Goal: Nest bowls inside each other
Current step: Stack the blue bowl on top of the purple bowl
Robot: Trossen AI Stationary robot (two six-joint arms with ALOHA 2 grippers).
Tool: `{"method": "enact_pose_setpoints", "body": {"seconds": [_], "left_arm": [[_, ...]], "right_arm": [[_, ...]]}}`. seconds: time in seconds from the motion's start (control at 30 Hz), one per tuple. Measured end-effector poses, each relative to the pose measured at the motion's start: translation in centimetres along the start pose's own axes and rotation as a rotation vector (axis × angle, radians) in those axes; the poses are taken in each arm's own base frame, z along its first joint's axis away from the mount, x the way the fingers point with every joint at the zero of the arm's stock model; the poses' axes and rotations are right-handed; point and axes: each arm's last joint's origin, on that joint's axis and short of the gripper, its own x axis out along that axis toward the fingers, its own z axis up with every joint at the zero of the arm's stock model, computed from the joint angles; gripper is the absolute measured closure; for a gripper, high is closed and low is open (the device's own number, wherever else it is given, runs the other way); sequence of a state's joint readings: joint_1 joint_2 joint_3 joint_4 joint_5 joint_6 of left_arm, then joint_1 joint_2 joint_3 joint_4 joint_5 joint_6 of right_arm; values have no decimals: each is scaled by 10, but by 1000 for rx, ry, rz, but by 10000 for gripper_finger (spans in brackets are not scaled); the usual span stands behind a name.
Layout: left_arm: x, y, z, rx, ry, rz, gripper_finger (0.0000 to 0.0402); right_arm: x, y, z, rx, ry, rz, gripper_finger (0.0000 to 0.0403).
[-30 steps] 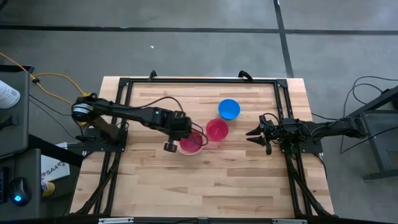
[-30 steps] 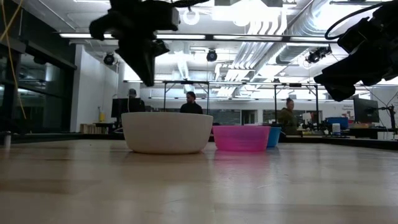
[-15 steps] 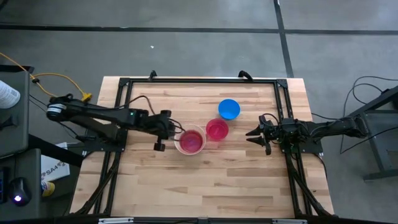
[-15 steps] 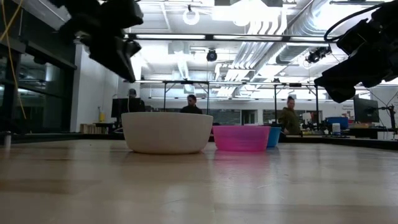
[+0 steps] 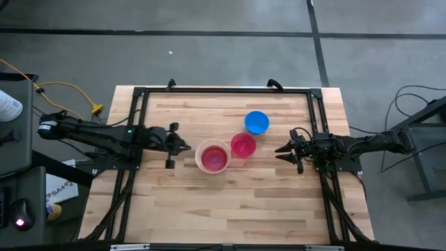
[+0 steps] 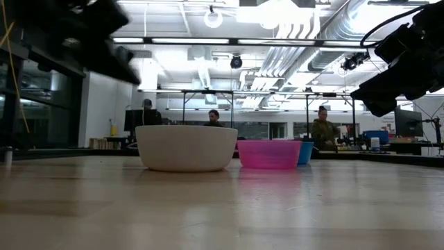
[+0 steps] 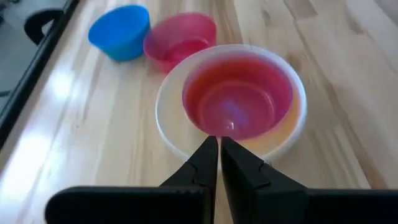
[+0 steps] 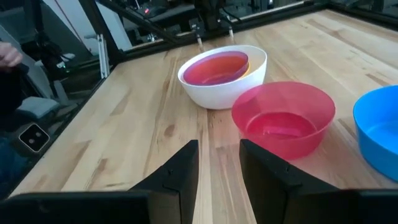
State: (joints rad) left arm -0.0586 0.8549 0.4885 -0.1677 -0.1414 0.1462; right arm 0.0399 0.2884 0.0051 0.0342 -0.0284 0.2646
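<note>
A white bowl point(image 5: 212, 156) stands on its base at the table's middle, with a yellow bowl point(image 7: 292, 118) and a purplish-pink bowl point(image 7: 237, 102) nested in it. Just to its right stands a red-pink bowl point(image 5: 243, 145), touching or nearly touching it. A blue bowl point(image 5: 256, 122) stands farther back. My left gripper point(image 5: 185, 148) hangs shut a little to the left of the white bowl, above the table and slanting down toward it; it holds nothing. My right gripper point(image 5: 281, 150) waits open at the table's right, pointing at the red-pink bowl.
Black frame rails point(image 5: 136, 125) run along the table's left, far and right edges. Bare wood lies in front of the bowls toward the near edge. In the low view, people point(image 6: 320, 130) stand in the room beyond the table.
My left gripper has drawn back from above the white bowl toward the table's left edge. It has tipped from pointing steeply down to a shallower slant. It has stayed shut. The bowls have not moved.
</note>
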Motion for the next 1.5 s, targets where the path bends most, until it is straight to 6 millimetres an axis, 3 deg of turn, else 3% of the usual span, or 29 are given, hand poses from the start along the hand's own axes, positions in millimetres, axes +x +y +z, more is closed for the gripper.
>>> {"method": "enact_pose_setpoints", "body": {"seconds": [0.3,0.57,0.87,1.5], "left_arm": [[-19,-3,-36,-27,-170,26,382],[-30,-4,-55,-16,-289,22,382],[-37,-12,-68,80,-409,-159,382],[-39,-14,-85,81,-515,-147,382]], "right_arm": [[2,-1,-2,1,25,-5,293],[2,-1,-3,1,35,-8,293],[2,-1,-3,1,34,-8,293],[2,-1,-3,1,34,-8,293]]}}
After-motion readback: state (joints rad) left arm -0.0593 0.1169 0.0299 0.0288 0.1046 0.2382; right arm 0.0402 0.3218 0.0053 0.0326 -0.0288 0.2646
